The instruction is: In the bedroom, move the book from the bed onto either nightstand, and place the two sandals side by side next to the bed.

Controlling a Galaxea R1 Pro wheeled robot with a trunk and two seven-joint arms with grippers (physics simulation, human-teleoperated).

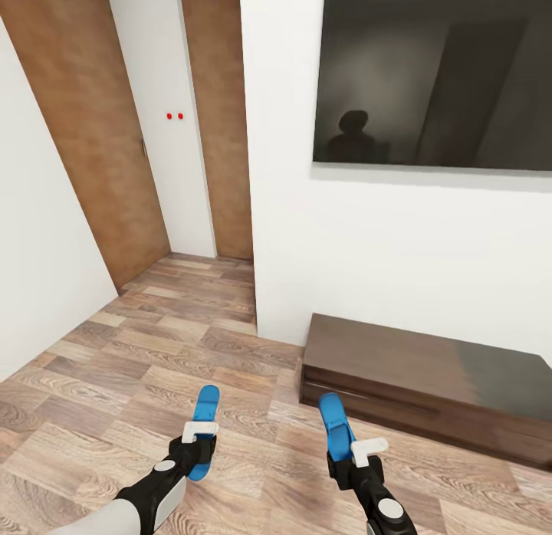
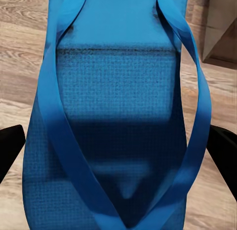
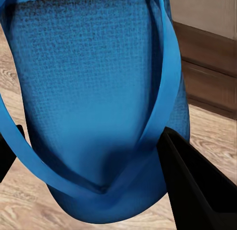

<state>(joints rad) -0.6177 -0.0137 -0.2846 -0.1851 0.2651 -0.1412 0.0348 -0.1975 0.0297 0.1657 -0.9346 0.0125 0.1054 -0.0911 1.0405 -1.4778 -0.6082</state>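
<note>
Two sandals, one per gripper, both up in the air, so that's where the task's footwear is right now. Going left to right in the head view: tan door [image 1: 92, 129] at about 10 o'clock, a white wall, a second door panel [image 1: 222, 121] at 11, then the big dark screen [image 1: 433, 71] up at 1 o'clock with the long low bench [image 1: 429, 378] under it around 4.

The left gripper [image 1: 198, 443] sits at 7 o'clock, clamped on the left sandal [image 1: 203, 428], which sticks forward over the plank floor [image 1: 138, 351]. In the left wrist view the black fingers [image 2: 11, 148] press either side of the sole [image 2: 116, 116], straps up. The right gripper [image 1: 354, 460] at 5 o'clock is closed on the right sandal [image 1: 334, 424] the same way; the right wrist view shows a finger [image 3: 195, 183] hard against the sole edge [image 3: 89, 82].

What I'd worry about: the grips are only near the toe ends, so a quick turn of the base could let a sandal pivot or slip out. Also the right sandal's heel is near the bench, so swinging that way might clip it. No bed, book or nightstand shows here, so the robot is probably facing away from the drop spot.

Containers: the bench front looks like it could be closed drawers, contents hidden.
</note>
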